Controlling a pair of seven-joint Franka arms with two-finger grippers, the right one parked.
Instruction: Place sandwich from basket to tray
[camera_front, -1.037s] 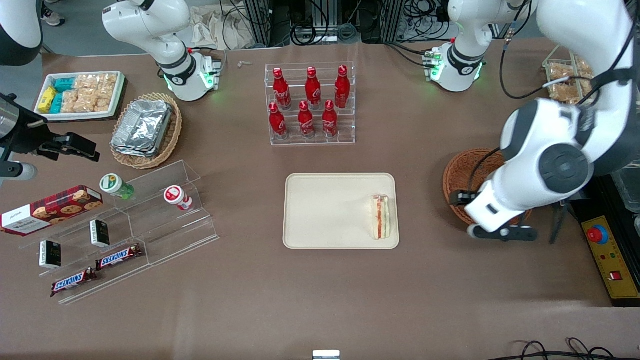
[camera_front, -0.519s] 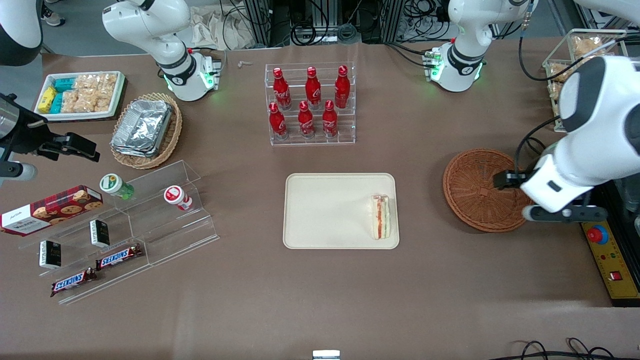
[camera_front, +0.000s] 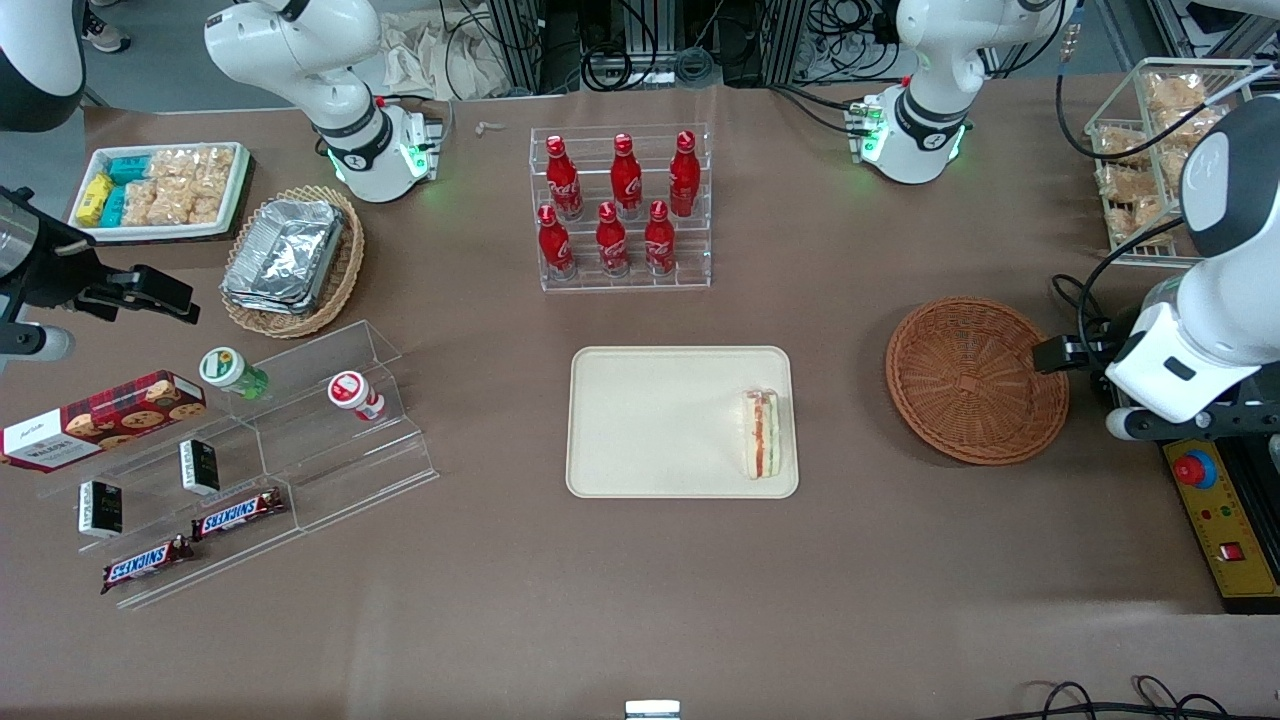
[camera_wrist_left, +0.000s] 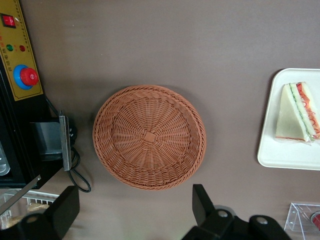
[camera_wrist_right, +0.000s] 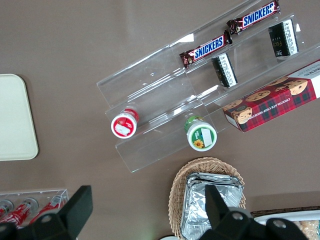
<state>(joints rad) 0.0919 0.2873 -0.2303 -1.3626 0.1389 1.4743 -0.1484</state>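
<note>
Small triangular white-bread sandwich (camera_front: 761, 433) with red-orange and green filling stripe standing on edge on cream-beige rectangular tray (camera_front: 650, 420), at the end nearest the round reddish-brown woven wicker basket (camera_front: 975, 380). Left gripper (camera_wrist_left: 135, 210) raised over table just beside basket, fingers (camera_wrist_left: 202, 200) spread wide, holding nothing. Wrist view only: full triangular face of bread; front view: only filling edge.

You were working in a robotics lab: arm bases (camera_front: 925, 125) were bolted to a brown table (camera_front: 640, 580), cables (camera_front: 640, 45) ran along aluminium framing, and an emergency-stop box (camera_front: 1215, 520) sat beside staged shop snacks (camera_front: 160, 190).
</note>
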